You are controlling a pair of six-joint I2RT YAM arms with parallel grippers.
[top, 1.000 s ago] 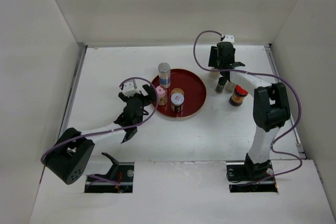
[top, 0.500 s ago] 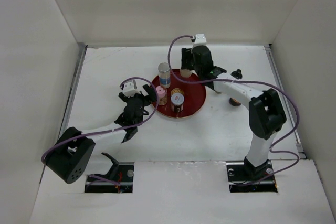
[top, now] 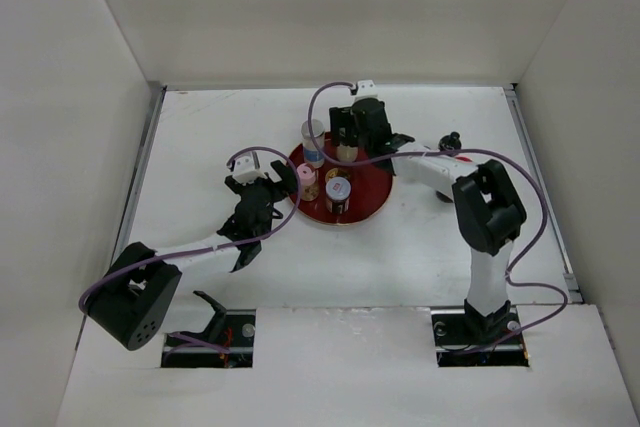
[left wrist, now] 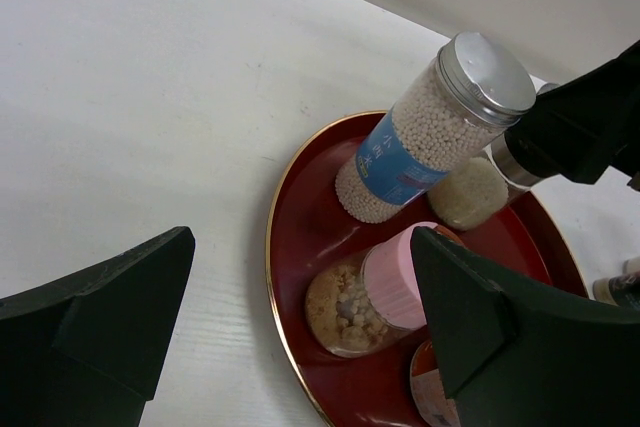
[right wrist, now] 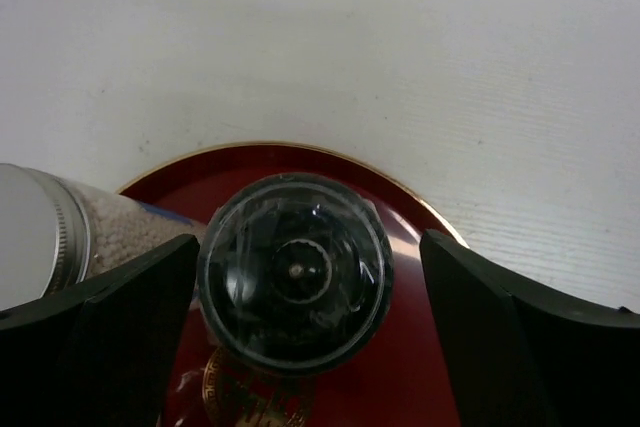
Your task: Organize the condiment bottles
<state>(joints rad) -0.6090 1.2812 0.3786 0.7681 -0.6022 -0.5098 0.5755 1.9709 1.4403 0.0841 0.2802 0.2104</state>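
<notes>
Black fingers of the left gripper (left wrist: 300, 247) are standing wide apart with nothing between them, hovering over the white table (left wrist: 150, 77) at the near rim of the round red tray (left wrist: 300, 202). Just ahead of the two fingertips, a pink-capped jar (left wrist: 395, 285) is sitting on the tray, its clear body packed with coarse tan crumbs. No writing is showing on it. Toward the right finger's side of it, a jar with a printed lid (top: 338, 190) is standing on the tray too, the print too small to read.

Beyond the pink-capped jar, farther from those fingers, a tall silver-lidded jar (left wrist: 440, 117) is standing full of white beads. It is wearing a blue label with white characters that are not making out legibly.

Farther again, the right gripper (right wrist: 305, 272) is reaching over the tray's far side, its fingers open around a black-capped bottle (right wrist: 293, 269) with a clear body and pale contents. The cap is filling the space between the two fingers, and the silver-lidded jar is lying just outside one of them. Whether the bottle's base is touching the tray is not clear. Under the cap's edge, some gold print (right wrist: 240, 392) on red is showing, too cut off to read.
</notes>
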